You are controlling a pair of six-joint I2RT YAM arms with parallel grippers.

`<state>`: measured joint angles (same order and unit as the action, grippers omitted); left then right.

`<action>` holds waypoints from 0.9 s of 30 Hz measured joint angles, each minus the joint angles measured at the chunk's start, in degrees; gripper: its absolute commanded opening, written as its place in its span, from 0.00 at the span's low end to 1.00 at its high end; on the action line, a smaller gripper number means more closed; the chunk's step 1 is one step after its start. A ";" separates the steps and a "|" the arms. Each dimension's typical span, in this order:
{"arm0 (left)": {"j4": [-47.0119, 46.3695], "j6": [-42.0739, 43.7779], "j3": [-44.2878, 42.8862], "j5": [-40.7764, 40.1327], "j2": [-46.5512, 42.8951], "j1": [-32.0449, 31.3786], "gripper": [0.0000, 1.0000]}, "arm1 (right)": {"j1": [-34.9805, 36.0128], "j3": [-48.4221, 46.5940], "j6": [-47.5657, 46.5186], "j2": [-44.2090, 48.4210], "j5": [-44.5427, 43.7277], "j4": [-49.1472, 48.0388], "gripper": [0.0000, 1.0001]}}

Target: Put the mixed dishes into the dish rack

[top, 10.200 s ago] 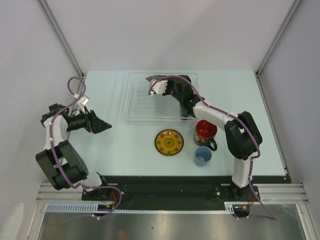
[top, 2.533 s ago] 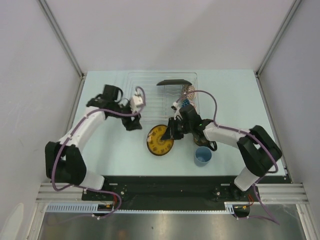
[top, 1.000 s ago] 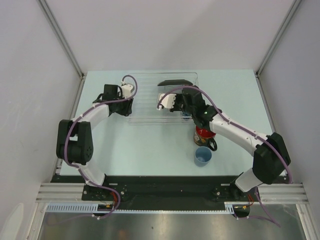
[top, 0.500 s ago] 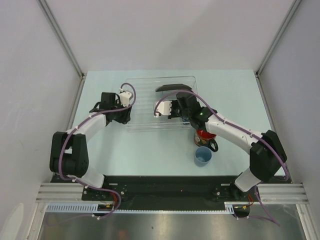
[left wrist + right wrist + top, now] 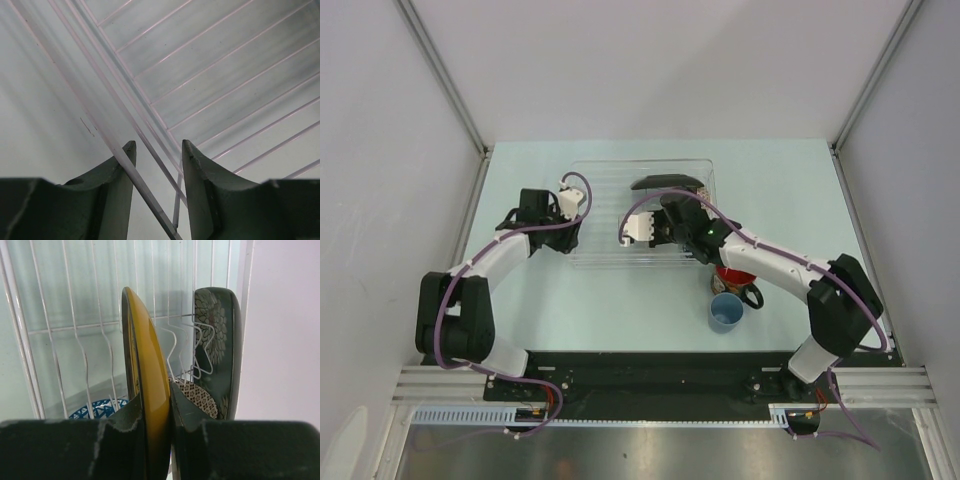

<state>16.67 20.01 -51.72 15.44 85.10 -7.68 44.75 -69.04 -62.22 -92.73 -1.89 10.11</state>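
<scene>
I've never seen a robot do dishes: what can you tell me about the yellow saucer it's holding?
The yellow round saucer is seen edge-on: glossy mustard back, like glazed ceramic, a dark patterned face showing on its left. It stands upright over the wires of the dish rack, its upper rim pinched by the right gripper. The black square floral plate stands beside it, apart. Whether it touches the rack is hidden.

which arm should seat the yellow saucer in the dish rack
Right. The right fingers pinch the yellow saucer on edge over the dish rack wires, beside the black floral plate; the left fingers are clamping the rack's wall.
</scene>
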 measured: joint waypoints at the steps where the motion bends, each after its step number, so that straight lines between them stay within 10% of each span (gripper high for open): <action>1: 0.00 0.00 0.04 0.00 -0.02 0.00 0.45 | 0.00 0.00 -0.04 -0.17 0.00 0.04 0.00; 16: 0.02 0.04 0.42 -0.09 -0.48 0.04 0.45 | -1.81 0.00 0.98 -4.39 0.24 0.85 0.00; 27: 1.27 2.10 0.37 -0.07 -0.92 0.04 0.46 | -1.33 0.00 6.16 -5.42 -1.53 1.03 0.39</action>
<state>17.93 22.11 -51.35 15.38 84.18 -7.64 43.42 -69.04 -56.05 -98.15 -3.42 11.14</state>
